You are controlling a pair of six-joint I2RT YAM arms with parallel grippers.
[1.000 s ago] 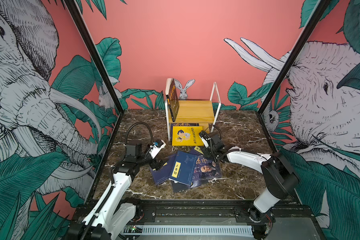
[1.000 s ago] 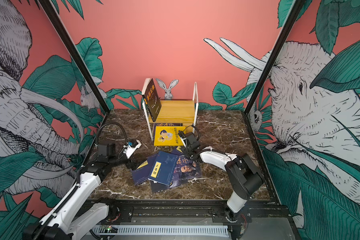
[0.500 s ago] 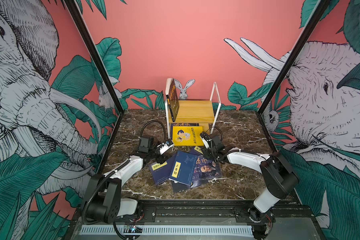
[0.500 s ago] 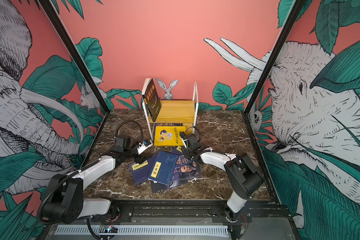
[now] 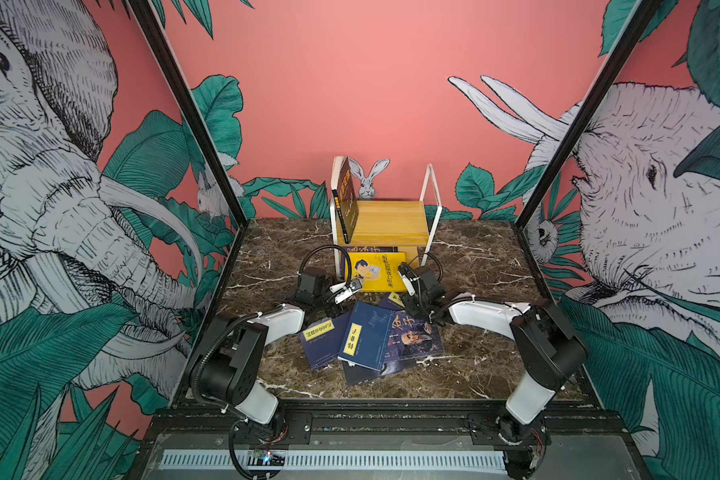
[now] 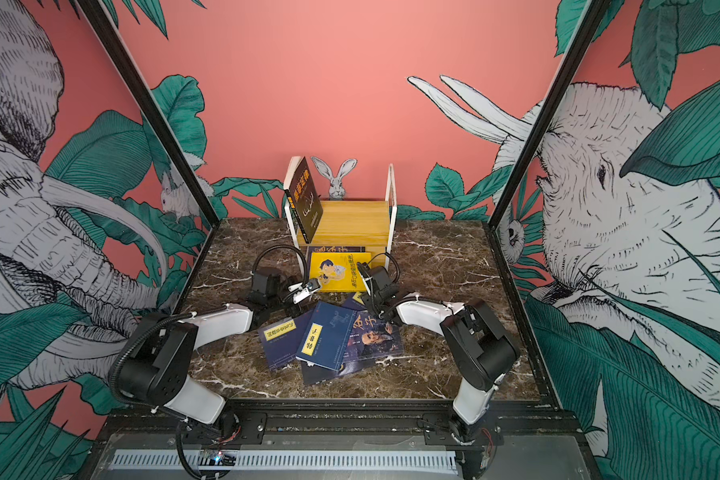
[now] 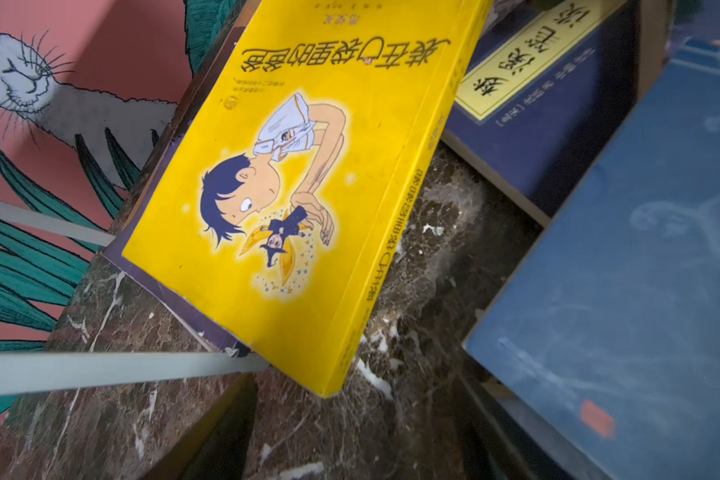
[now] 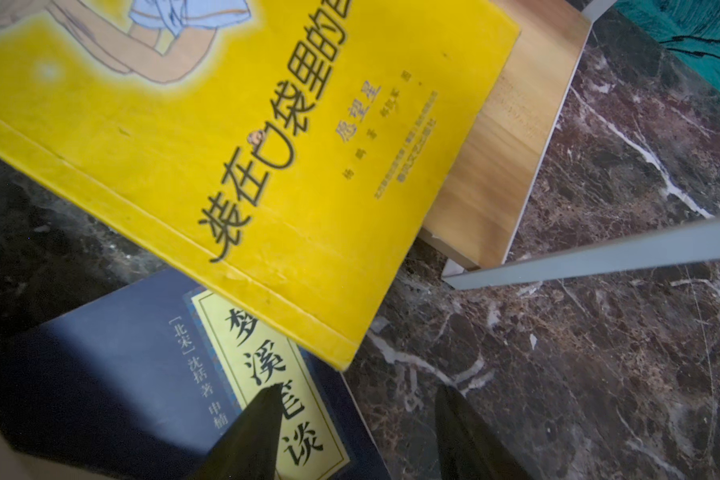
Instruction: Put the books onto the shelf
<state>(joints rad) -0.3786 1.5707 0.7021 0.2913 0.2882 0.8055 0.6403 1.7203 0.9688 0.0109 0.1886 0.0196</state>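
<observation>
We count one small two-tier shelf (image 5: pixel 391 224) of yellowish wooden boards in a thin white metal frame, standing on the dark marble table (image 5: pixel 474 257). One dark paperback with an orange title (image 5: pixel 346 203) stands tilted on the shelf's top board, against the frame side nearer the left arm. One dark paperback with big white characters (image 5: pixel 368 249) lies on the bottom board. One bright yellow paperback with a cartoon boy (image 5: pixel 377 270) lies on top of it, jutting out of the shelf's front. At least five dark navy paperbacks (image 5: pixel 362 338) overlap in front of the shelf.

Both arms stretch low toward the shelf's front. The left hand (image 5: pixel 347 291) and the right hand (image 8: pixel 358 415) each sit at a near corner of the yellow paperback, fingers apart.
</observation>
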